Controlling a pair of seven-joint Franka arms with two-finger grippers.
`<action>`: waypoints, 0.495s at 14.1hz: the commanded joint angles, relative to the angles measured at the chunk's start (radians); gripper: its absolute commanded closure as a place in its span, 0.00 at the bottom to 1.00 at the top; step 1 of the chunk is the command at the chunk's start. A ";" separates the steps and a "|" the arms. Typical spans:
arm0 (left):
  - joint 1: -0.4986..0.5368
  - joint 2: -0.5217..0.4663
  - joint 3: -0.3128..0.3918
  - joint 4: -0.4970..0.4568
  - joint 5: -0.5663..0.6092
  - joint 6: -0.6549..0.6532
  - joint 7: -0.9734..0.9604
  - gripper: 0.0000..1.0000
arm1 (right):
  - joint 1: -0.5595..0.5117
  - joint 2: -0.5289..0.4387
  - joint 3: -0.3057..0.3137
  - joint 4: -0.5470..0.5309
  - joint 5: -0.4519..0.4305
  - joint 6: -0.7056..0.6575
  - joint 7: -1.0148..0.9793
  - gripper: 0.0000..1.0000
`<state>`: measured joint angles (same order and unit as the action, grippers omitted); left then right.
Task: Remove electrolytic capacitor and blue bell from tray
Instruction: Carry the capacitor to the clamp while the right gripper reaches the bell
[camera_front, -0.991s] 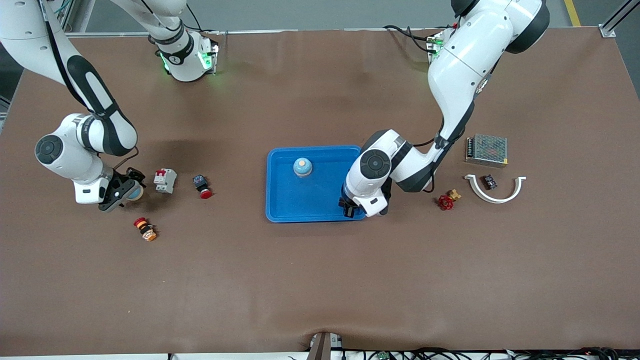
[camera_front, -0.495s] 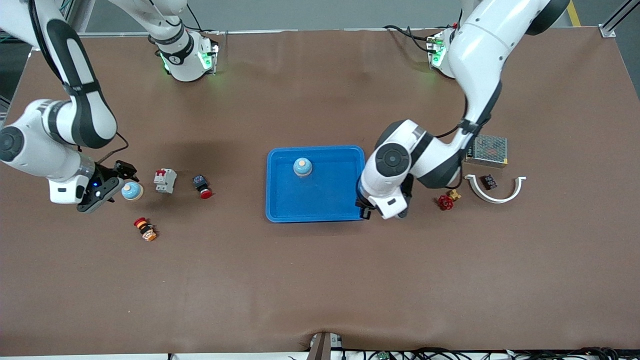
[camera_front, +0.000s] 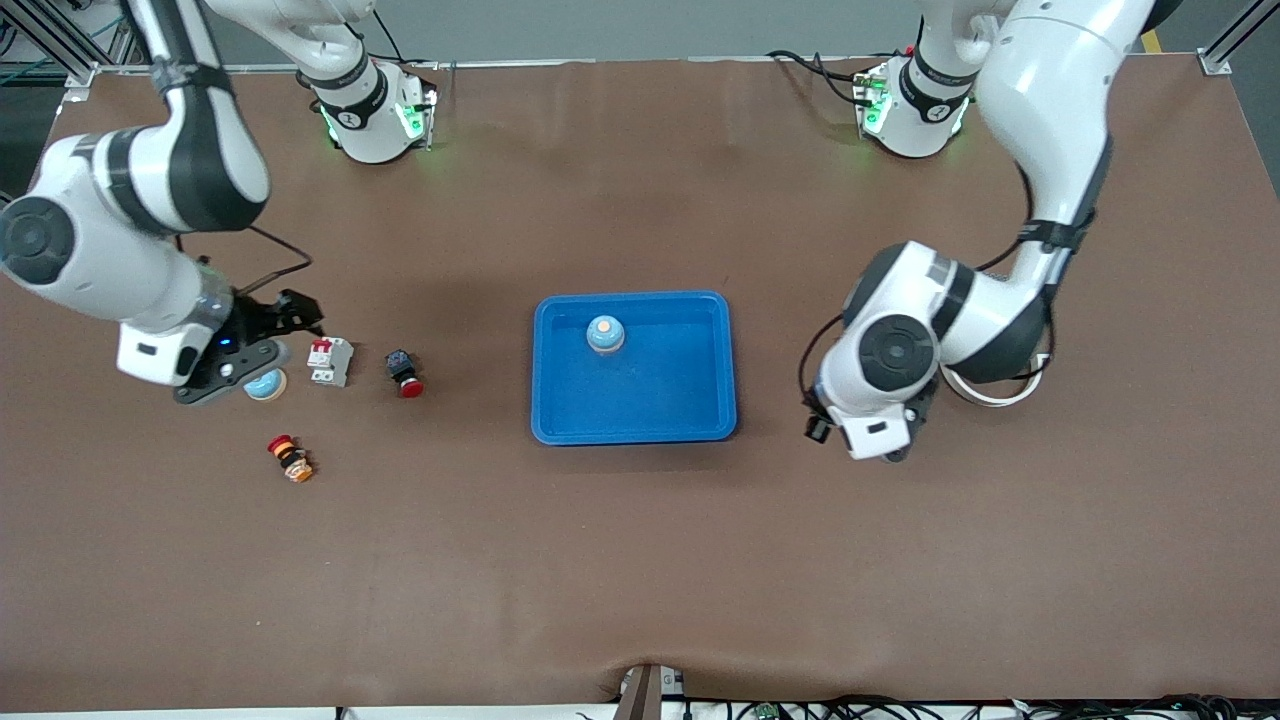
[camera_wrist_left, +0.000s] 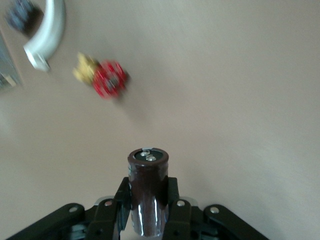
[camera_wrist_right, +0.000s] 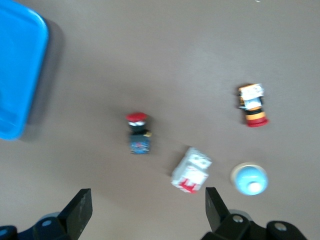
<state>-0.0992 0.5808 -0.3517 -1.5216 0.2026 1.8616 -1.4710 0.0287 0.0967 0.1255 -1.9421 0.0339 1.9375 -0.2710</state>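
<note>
Off the tray's edge, toward the left arm's end of the table, the left gripper now carries the electrolytic capacitor, pinched upright between its fingers.

Since a second ago that arm has swung clear of the tray and hangs above bare table near the red valve handle and white curved bracket. One blue bell remains in the tray; another lies outside beneath the risen right gripper, jaws spread empty, beside the breaker. Nothing blocks setting down.
</note>
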 joint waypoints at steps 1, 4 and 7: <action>0.096 -0.050 -0.007 -0.052 -0.009 -0.065 0.225 1.00 | 0.135 -0.025 -0.010 -0.001 0.011 -0.017 0.270 0.00; 0.218 -0.068 -0.006 -0.094 -0.003 -0.065 0.458 1.00 | 0.275 -0.017 -0.010 -0.001 0.014 0.006 0.543 0.00; 0.285 -0.056 -0.003 -0.098 0.011 -0.055 0.593 1.00 | 0.374 -0.005 -0.012 -0.006 0.015 0.064 0.699 0.00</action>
<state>0.1617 0.5508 -0.3485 -1.5864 0.2028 1.8006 -0.9452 0.3535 0.0872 0.1290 -1.9445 0.0355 1.9740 0.3519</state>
